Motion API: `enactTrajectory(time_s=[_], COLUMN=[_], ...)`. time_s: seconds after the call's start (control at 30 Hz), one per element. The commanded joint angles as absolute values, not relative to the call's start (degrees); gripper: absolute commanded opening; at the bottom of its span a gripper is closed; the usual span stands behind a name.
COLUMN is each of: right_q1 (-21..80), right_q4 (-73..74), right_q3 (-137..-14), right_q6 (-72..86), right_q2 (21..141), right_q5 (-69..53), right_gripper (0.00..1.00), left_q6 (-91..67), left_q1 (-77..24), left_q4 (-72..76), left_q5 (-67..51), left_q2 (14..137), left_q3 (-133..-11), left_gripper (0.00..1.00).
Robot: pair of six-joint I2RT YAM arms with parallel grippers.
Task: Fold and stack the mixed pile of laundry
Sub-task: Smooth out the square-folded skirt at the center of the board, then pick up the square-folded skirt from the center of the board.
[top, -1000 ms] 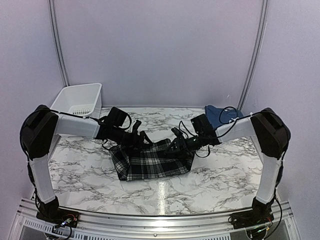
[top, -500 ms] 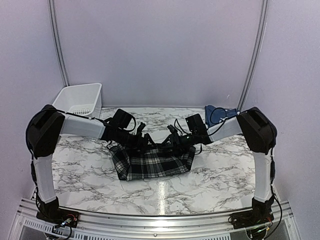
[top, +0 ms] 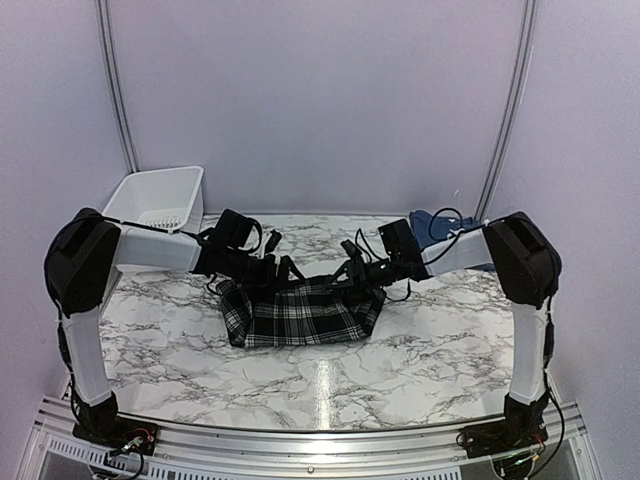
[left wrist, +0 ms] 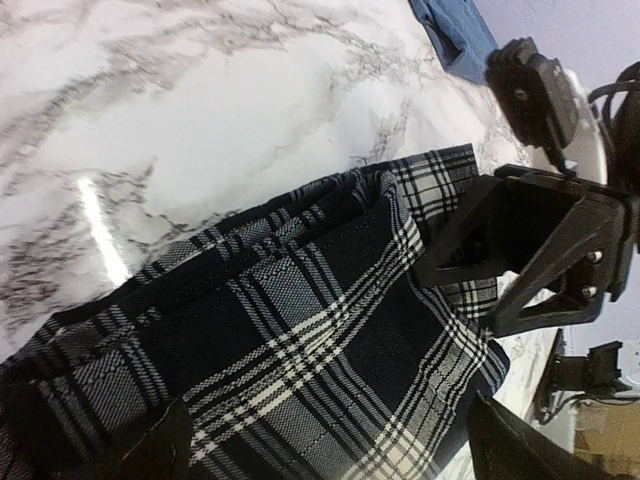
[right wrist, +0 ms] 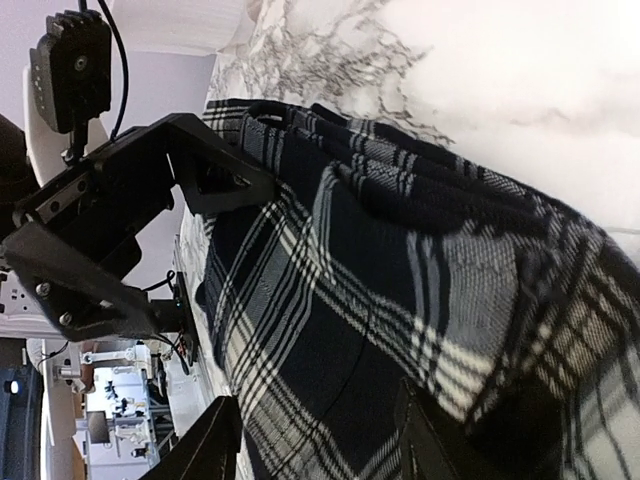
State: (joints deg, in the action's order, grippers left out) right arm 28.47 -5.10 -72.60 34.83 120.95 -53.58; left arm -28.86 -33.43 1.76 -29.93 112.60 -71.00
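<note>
Our left gripper (top: pixel 283 268) hangs low over the far left edge of the plaid garment (top: pixel 300 315) with its jaws spread wide. In the left wrist view its two fingers (left wrist: pixel 145 450) sit at opposite bottom corners, and checked cloth lies loose in the span between them. From above, the bulk of the garment lies at five o'clock of this gripper.

Our right gripper (top: pixel 347 274) faces it from the garment's far right edge; the two grippers are near each other but not touching. Its jaws stand partway apart. In the right wrist view plaid cloth fills the gap between its fingers (right wrist: pixel 215 445), and we cannot tell whether they pinch it or merely rest in it. The bulk of the garment lies at seven o'clock of this gripper.

The garment is a folded, roughly rectangular bundle in the middle of the marble table (top: pixel 450 350). The navy t-shirt (top: pixel 428 228) lies at the table's far right, at two o'clock of the right gripper and apart from the plaid. The white bin (top: pixel 190 195) stands at the far left corner, at ten o'clock of the left gripper.
</note>
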Motion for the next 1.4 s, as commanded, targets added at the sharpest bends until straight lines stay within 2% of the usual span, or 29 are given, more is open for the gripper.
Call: enactTrajectory(time_s=[0.0, 0.2, 0.33, 0.4, 0.53, 0.63, 0.97, 1.03, 1.2, 1.3, 1.37], right_q1=[27.49, 27.38, 25.7, 24.01, 20.89, 19.52, 19.3, 19.4, 19.86, 20.7, 21.38], right_q4=[3.68, 11.6, 11.93, 10.61, 9.57, 9.23, 7.03, 6.24, 0.83, -5.78, -9.89], right_q3=[-73.89, -64.54, -55.77, -51.41, -44.88, -41.31, -38.63, -38.59, -38.37, -38.71, -38.76], right_q6=[31.02, 26.65, 28.62, 30.91, 33.4, 34.3, 36.39, 36.96, 40.24, 44.35, 47.86], right_q2=[109.36, 98.89, 91.61, 88.83, 85.54, 85.92, 89.23, 90.33, 94.87, 97.48, 98.49], right_q5=[-51.77, -50.37, -48.7, -48.75, -48.66, -48.66, -48.02, -48.91, -51.32, -52.28, -52.27], right_gripper=[0.53, 0.53, 0.53, 0.53, 0.54, 0.56, 0.61, 0.63, 0.72, 0.78, 0.89], left_q6=[-17.15, -3.52, 7.66, 10.88, 14.83, 17.39, 23.94, 24.04, 22.66, 22.23, 22.4], left_q1=[-33.21, -41.38, -52.61, -56.93, -60.79, -62.48, -65.3, -65.39, -65.39, -65.31, -65.3], left_q4=[-9.72, -17.17, -20.09, -20.05, -18.65, -18.3, -16.37, -16.36, -14.94, -12.56, -11.47], left_q5=[-15.78, -3.07, 11.18, 15.67, 14.84, 14.17, 15.31, 15.56, 12.77, 9.47, 8.33], left_q2=[101.39, 94.54, 96.98, 99.34, 104.37, 109.37, 124.02, 125.71, 124.71, 121.37, 119.61], left_q3=[-70.15, -71.28, -74.4, -75.41, -77.24, -80.52, -86.62, -87.23, -87.9, -85.82, -84.43], left_gripper=[0.99, 0.99, 0.99, 0.95, 0.84, 0.82, 0.87, 0.78, 0.32, 0.2, 0.16])
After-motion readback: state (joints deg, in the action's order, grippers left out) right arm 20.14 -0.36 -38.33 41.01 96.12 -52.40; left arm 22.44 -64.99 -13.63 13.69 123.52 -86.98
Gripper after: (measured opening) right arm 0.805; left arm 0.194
